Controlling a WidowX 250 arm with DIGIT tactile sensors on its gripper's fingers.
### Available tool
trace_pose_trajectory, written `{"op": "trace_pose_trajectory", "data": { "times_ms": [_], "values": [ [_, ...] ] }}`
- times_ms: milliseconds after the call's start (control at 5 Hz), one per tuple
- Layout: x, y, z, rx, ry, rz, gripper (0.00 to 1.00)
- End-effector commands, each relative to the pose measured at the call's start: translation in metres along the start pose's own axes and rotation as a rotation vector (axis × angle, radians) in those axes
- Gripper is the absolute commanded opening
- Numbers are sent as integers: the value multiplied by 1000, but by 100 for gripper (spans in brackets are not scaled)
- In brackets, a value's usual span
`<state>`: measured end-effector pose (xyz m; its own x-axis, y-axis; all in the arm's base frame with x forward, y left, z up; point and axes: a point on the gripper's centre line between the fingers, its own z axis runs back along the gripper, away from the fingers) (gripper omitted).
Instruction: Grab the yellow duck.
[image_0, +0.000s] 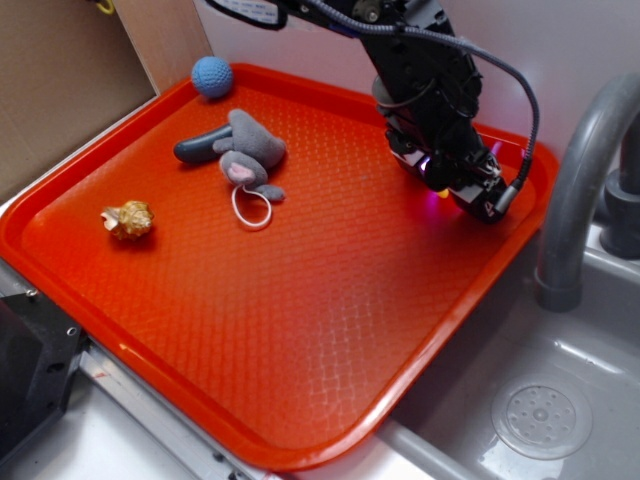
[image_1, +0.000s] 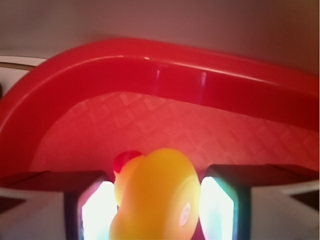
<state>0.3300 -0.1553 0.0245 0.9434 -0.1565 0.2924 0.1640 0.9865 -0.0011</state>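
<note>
Exterior view: an orange tray (image_0: 300, 330) is seen beside a grey sink (image_0: 560, 400), with a blue ball (image_0: 212, 76), grey plush mouse (image_0: 245, 155) and tan shell-like lump (image_0: 130, 220) lying on it. The arm is bent down at the tray's far right corner. The yellow duck (image_1: 160, 200) is pinched between the fingers (image_1: 220, 210) of the gripper (image_1: 159, 210).

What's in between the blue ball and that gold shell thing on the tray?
The grey plush mouse lies roughly between the blue ball and the gold shell lump, as the exterior view shows.
</note>
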Motion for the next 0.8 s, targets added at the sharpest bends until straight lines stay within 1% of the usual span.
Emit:
{"op": "trace_pose_trajectory", "data": {
  "times_ms": [0,200,400,600],
  "values": [
    [-4,40,106,110,128,156,0],
    [-31,61,159,139,117,241,0],
    [-55,76,199,85,110,284,0],
    [-80,81,239,73,84,336,0]
  ]
}}
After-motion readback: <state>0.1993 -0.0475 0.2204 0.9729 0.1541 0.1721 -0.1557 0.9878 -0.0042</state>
